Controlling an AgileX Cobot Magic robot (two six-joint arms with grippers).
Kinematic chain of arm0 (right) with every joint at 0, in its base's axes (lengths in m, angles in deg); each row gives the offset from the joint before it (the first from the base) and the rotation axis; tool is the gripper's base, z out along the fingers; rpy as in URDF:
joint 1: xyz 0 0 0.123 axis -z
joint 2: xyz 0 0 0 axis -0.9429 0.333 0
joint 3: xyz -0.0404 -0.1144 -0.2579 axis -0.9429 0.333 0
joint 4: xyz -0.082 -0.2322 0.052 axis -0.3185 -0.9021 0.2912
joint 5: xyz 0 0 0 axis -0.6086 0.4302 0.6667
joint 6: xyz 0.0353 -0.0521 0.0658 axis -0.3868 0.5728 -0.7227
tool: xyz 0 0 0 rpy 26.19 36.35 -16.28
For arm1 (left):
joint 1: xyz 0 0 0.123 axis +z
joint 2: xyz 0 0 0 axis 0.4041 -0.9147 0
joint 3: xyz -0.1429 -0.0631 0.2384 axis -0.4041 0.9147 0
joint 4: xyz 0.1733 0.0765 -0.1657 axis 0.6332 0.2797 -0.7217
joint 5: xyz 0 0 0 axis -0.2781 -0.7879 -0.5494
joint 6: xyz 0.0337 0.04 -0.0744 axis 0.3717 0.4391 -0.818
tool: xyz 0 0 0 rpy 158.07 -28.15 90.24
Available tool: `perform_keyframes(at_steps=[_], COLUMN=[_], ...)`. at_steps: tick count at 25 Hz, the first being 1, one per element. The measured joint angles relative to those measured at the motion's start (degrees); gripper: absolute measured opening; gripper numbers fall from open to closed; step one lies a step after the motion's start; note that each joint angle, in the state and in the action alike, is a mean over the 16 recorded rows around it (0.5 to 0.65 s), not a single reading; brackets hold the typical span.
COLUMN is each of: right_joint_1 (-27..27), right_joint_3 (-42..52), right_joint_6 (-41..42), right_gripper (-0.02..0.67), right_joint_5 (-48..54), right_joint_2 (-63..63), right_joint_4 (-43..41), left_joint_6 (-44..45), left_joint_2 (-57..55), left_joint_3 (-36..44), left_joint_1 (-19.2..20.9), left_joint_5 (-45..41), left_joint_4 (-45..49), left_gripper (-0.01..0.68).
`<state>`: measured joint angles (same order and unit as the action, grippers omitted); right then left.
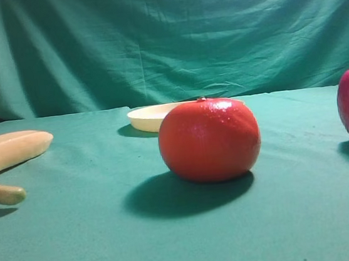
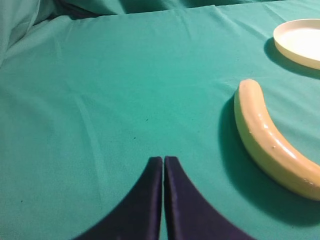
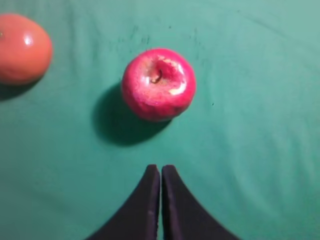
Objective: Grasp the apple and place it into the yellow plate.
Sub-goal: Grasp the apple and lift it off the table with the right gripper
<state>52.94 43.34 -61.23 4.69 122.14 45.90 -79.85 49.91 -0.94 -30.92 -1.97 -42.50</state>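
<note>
Your right claw (image 3: 160,172) has its two dark fingers pressed together, and it holds nothing. It hangs over the green cloth on the desk (image 3: 260,125), a little way back from the apple (image 3: 158,84). You can see the apple from above in the right wrist view. It is shiny pink-red, with a small dark stem in the dip on top. It sits alone on the cloth with its shadow to the left. No part of the claw touches it.

Your left claw (image 2: 163,164) is pressed together too, and it is empty. It points across bare cloth. The banana (image 2: 267,142) lies near it on the right, pale yellow and curved.

You cannot read any words, brands or labels on anything.

From the high view, the yellow plate (image 1: 151,117) sits far back on the desk, near the green curtain (image 1: 164,37). It is low and round, with nothing seen inside. The big orange-red fruit (image 1: 209,140) sits in front of the plate and hides part of its right side. The apple is at the far right edge of that view, cut off by the edge. The orange-red fruit lies between the apple and the banana, well apart from both. The banana is at the far left.
</note>
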Motion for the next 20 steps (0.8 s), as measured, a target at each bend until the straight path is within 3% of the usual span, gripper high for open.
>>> perform_keyframes(at_steps=[5, 16, 20], right_joint_1=[-5.6, -9.6, -9.7], right_joint_3=[-2.9, -5.0, -5.5], right_joint_6=[-1.9, -5.1, -8.1], right_gripper=[0.095, 0.52, 0.63], right_joint_5=[0.3, -3.8, -5.2], right_joint_2=[7.9, 21.1, 25.5], right_joint_4=[-3.1, -6.0, -7.6], left_joint_6=[0.0, 0.0, 0.0], left_joint_2=[0.0, 0.0, 0.0], left_joint_3=[0.0, 0.0, 0.0], left_joint_1=[0.0, 0.0, 0.0], left_joint_5=[0.0, 0.0, 0.0], left_joint_4=[0.0, 0.0, 0.0], left_gripper=[0.0, 0.0, 0.0])
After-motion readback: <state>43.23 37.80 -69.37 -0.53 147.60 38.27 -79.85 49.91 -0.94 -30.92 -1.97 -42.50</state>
